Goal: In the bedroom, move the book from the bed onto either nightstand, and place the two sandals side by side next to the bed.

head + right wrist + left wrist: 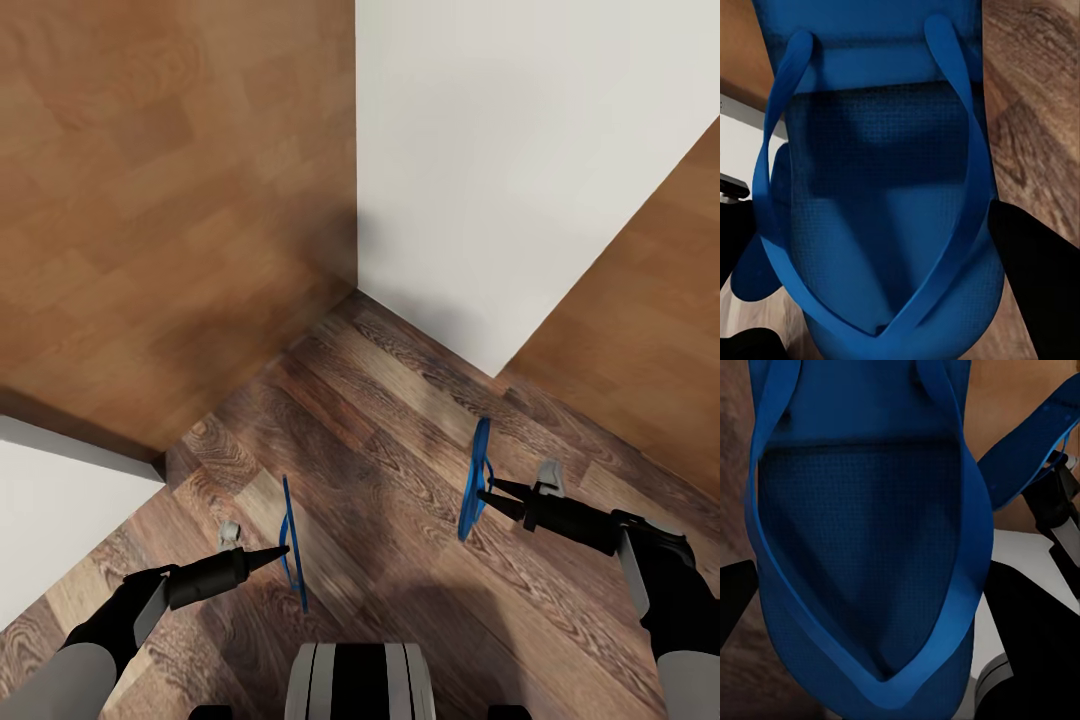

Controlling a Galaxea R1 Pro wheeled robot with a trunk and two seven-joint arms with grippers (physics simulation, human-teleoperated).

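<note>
Two bright blue sandals hang edge-on above the wood-plank floor (380, 400). My left gripper (285, 549) is shut on the left sandal (293, 560), whose straps and sole appear close up in the left wrist view (870, 547). My right gripper (482, 493) is shut on the right sandal (477, 470), seen up close in the right wrist view (885, 187). A black finger (1035, 277) presses beside that sandal's sole. The two sandals hang apart, roughly a forearm's width between them. The book, the bed and the nightstand are out of view.
A white wall recedes into a corner (500, 150) ahead. Brown wooden panels stand on the left (150, 200) and on the right (650, 300). A white surface (50, 520) sits at my lower left. My trunk (360, 680) is below, between the arms.
</note>
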